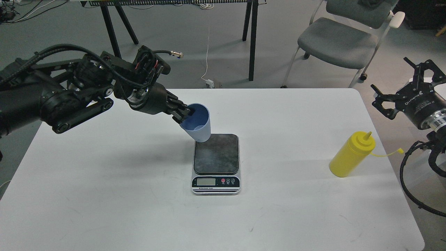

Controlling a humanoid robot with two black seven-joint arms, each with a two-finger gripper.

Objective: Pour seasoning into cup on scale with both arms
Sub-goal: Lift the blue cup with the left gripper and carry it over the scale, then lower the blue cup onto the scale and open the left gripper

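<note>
My left gripper (188, 112) is shut on the rim of the light blue cup (198, 123) and holds it tilted above the table, over the back left corner of the scale (216, 163). The scale lies in the middle of the white table, its dark plate bare. The yellow seasoning bottle (352, 154) stands upright near the table's right edge, its small tethered cap (400, 151) hanging to the right. My right gripper (400, 83) is open and empty, off the table's right edge, above and behind the bottle.
The white table (104, 195) has rounded corners. A grey chair (338, 38) stands behind the table at the right. Black trestle legs (115, 42) stand on the floor behind.
</note>
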